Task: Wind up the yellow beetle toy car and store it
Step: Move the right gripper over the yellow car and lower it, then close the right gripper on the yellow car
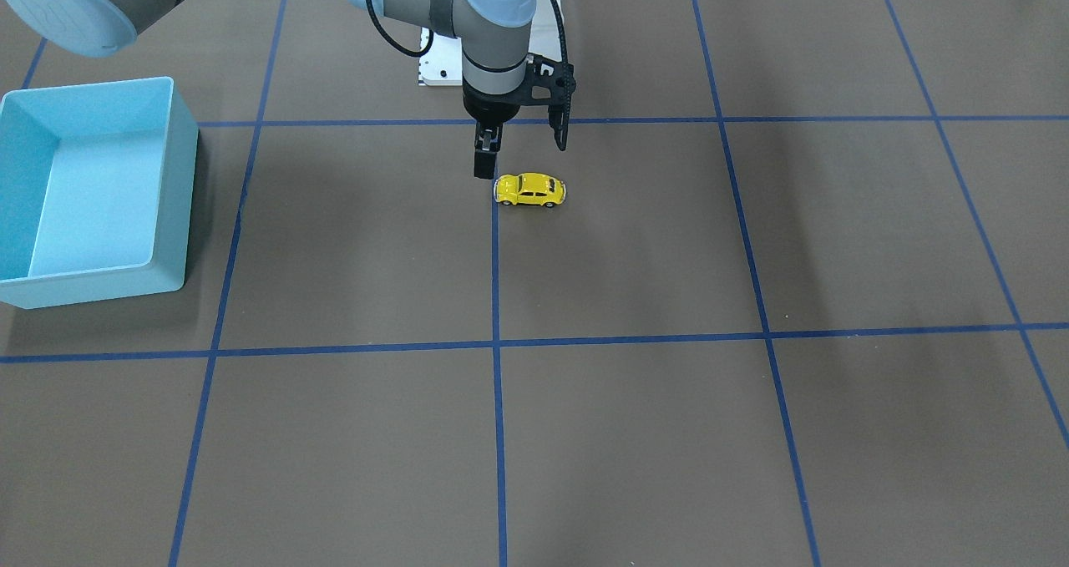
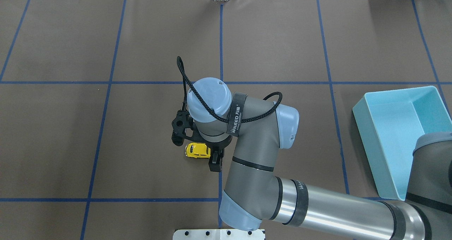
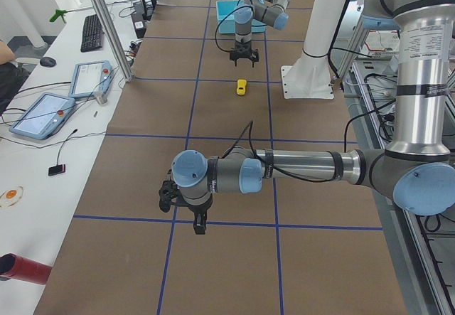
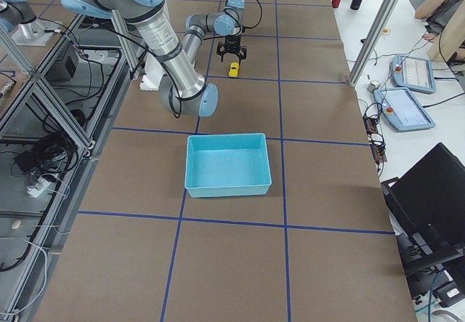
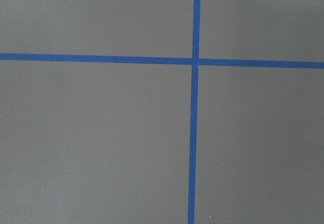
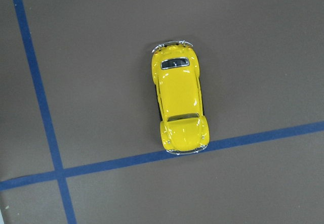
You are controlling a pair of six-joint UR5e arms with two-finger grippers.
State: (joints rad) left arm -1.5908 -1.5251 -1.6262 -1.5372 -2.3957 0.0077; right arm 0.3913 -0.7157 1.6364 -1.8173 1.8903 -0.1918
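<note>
Brown table (image 1: pixel 635 433), one yellow car (image 1: pixel 529 189), one bin (image 1: pixel 171 208)

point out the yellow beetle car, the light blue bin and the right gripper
yellow beetle toy car (image 1: pixel 529 186): front-facing view, on its roof.
light blue bin (image 1: pixel 92 287): front-facing view, on its near outer wall.
right gripper (image 1: pixel 522 159): front-facing view, midway between its open fingertips.

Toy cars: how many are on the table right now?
1. The yellow beetle toy car stands on its wheels near the table's middle, beside a blue tape line, below the open right gripper. The light blue bin holds none in view.
</note>
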